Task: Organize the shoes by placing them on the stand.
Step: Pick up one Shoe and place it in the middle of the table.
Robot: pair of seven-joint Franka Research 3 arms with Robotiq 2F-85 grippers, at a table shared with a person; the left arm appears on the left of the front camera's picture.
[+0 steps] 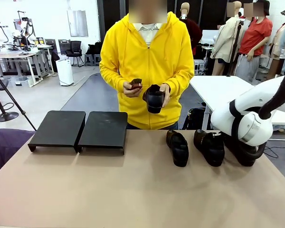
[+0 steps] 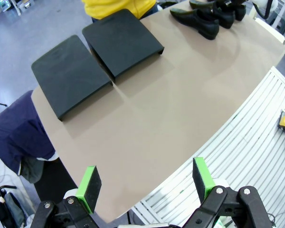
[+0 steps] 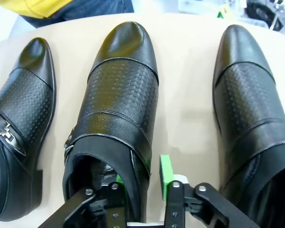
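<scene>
Three glossy black shoes lie side by side in the right wrist view: a buckled one (image 3: 23,109), a middle one (image 3: 121,90) and a right one (image 3: 249,104). My right gripper (image 3: 141,175) straddles the middle shoe's heel-side wall, one finger inside the opening and the outer green pad (image 3: 165,170) a little off the leather. Its jaws are narrow but not clamped. The person holds another shoe (image 1: 154,99) at chest height. The two black stands stand (image 1: 78,128) bare at the table's far left. My left gripper (image 2: 145,183) hangs open above the table's near edge, holding nothing.
In the front view two loafers (image 1: 177,147) (image 1: 210,146) lie left of my right arm (image 1: 247,126), which hides its gripper. The person's other hand holds a small dark object (image 1: 136,84). The tan tabletop (image 1: 109,190) lies bare in front of the stands.
</scene>
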